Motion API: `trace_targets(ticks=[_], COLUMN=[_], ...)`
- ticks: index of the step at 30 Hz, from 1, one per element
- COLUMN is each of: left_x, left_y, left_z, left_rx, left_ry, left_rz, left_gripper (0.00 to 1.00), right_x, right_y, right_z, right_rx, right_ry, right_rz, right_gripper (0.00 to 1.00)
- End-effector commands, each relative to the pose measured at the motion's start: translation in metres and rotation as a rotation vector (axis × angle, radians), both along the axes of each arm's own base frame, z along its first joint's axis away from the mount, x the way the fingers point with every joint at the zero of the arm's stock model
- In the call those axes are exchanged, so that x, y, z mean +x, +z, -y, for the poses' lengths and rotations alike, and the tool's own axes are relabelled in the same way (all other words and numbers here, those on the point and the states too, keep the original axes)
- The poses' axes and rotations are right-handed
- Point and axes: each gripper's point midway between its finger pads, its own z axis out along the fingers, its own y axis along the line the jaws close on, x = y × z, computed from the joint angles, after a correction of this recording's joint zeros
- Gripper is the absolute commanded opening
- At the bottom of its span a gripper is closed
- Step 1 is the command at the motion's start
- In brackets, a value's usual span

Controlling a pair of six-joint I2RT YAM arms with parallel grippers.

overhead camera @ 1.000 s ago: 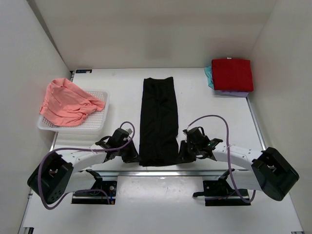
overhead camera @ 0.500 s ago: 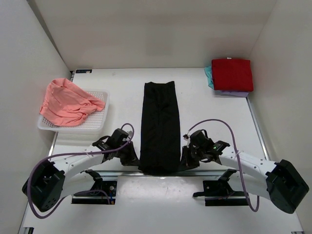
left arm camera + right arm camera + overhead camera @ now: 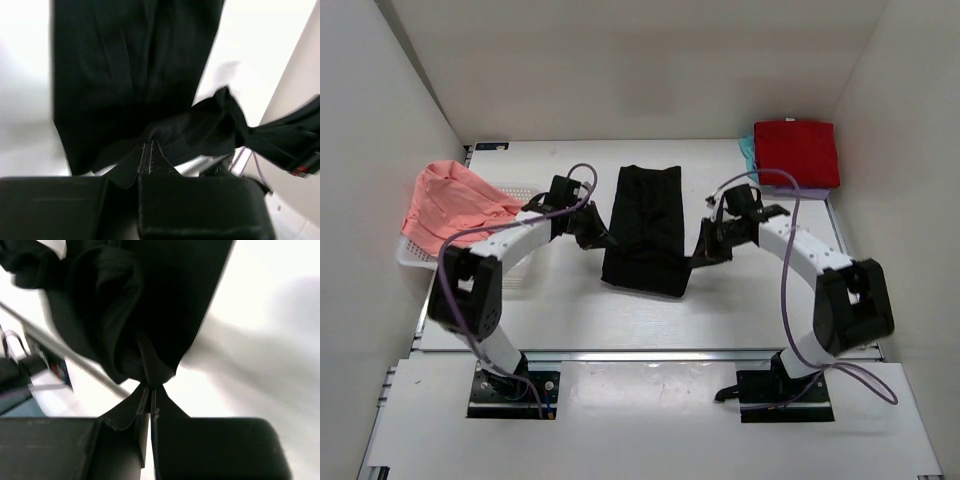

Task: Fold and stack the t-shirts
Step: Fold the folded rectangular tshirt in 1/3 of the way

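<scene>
Right now you have the black shirt (image 3: 645, 215) pinched from both sides in the middle of the table (image 3: 570, 310). Your left gripper (image 3: 606, 240) is clenched on its left edge and your right gripper (image 3: 699, 257) is clenched on its right edge. In the left wrist view the two fingers (image 3: 200, 205) are pressed together with a thin peak of dark cloth squeezed between their tips. The rest of the shirt spreads flat beyond them, and a loose fold hangs off to the right. In the right wrist view the tips likewise meet on a small tuck of black fabric, with a thick roll of bunched cloth just above it. From above, the far part of the shirt lies as a narrow strip on the table, while the near part looks doubled and slack between your two arms. The red shirt (image 3: 796, 152) sits folded on top of a pile in the far right corner, with a teal shirt (image 3: 747, 152) showing at its left edge and a lilac shirt (image 3: 792, 190) at its near edge. The salmon-pink shirt (image 3: 455, 205) lies crumpled in the white basket (image 3: 415, 257) at the left, and your left arm reaches across the basket's right side.
</scene>
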Motion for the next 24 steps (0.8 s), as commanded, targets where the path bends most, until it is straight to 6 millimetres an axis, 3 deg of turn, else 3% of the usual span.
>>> trace_targets(ticks=[1,3,4,5,6,7,8,10,11,12,14,16,18,20,24], left_x=[0.032,0.059,0.072,0.084,0.092,0.101,0.113,0.134,0.136,0.141,0.142,0.135,0.12,0.105,0.068], left_y=[-0.004,-0.005,-0.007,-0.014,-0.024,-0.018,-0.02,-0.015,-0.011,-0.008,-0.002,0.004,0.001,0.013,-0.004], left_z=[-0.007,-0.009,-0.01,-0.013,-0.017,-0.016,-0.018,-0.021,-0.019,-0.02,-0.02,-0.019,-0.021,-0.023,-0.037], left_rx=[0.016,0.023,0.021,0.024,0.028,0.009,-0.007,-0.053,-0.075,-0.093,-0.12,-0.149,-0.194,-0.224,-0.132], left_ry=[0.001,0.026,0.034,0.049,0.072,0.072,0.098,0.137,0.155,0.161,0.168,0.165,0.17,0.18,0.185], left_rz=[0.007,0.024,0.025,0.021,0.007,0.029,0.038,0.08,0.079,0.093,0.109,0.112,0.089,0.105,0.062], left_gripper=[0.0,0.0,0.0,0.09,0.11,0.1,0.11,0.3,0.32,0.34,0.48,0.5,0.5,0.51,0.53], right_x=[0.044,0.084,0.102,0.105,0.125,0.137,0.144,0.157,0.16,0.157,0.148,0.135,0.12,0.092,0.055], right_y=[-0.005,0.009,0.006,-0.01,0.001,0.003,-0.005,0.002,0.002,0.003,-0.003,-0.005,0.001,-0.013,-0.021], right_z=[0.008,0.005,0.004,0.006,0.006,0.002,0.006,0.006,0.01,0.007,0.014,0.019,0.018,0.018,0.005], right_rx=[-0.036,-0.03,-0.04,-0.065,-0.058,-0.051,-0.071,-0.075,-0.084,-0.084,-0.09,-0.092,-0.079,-0.089,-0.054], right_ry=[0.022,0.019,0.007,0.007,-0.007,-0.004,-0.023,-0.051,-0.063,-0.063,-0.084,-0.091,-0.089,-0.087,-0.087], right_rz=[0.023,0.091,0.091,0.044,0.087,0.101,0.089,0.112,0.121,0.128,0.108,0.097,0.117,0.08,0.06], right_gripper=[0.0,0.0,0.06,0.18,0.16,0.15,0.21,0.33,0.35,0.37,0.39,0.41,0.42,0.42,0.42])
